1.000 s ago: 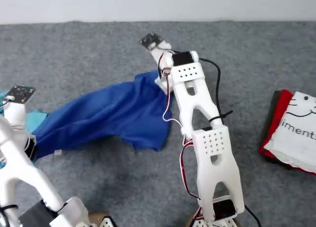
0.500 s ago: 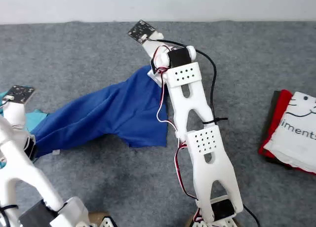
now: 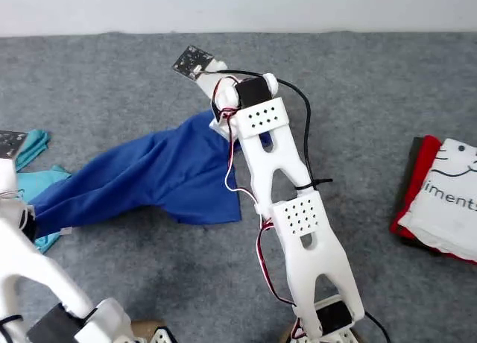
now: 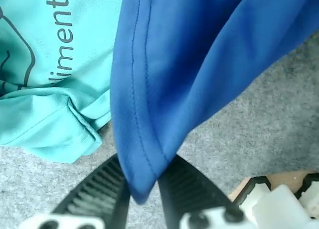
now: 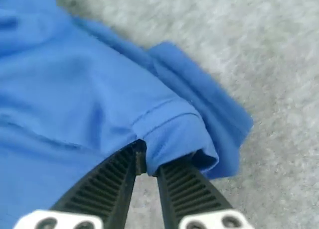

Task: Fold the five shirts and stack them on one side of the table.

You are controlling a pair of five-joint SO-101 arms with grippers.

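Grey carpet (image 3: pixel 387 89); wrinkled blue shirt (image 3: pixel 164 171) stretched, ends clamped in left tool (image 4: pixel 144 186), right tool (image 5: pixel 148 162)

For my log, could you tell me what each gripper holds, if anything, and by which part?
Both hold the blue shirt: the left gripper pinches a stitched hem corner, the right gripper a hemmed edge.

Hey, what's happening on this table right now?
Both arms hold one blue shirt stretched between them over the grey table. The left gripper has its jaws shut on one end, the right gripper on a hem at the other. A teal shirt lies unfolded by the left end, and folded shirts sit stacked at the right.
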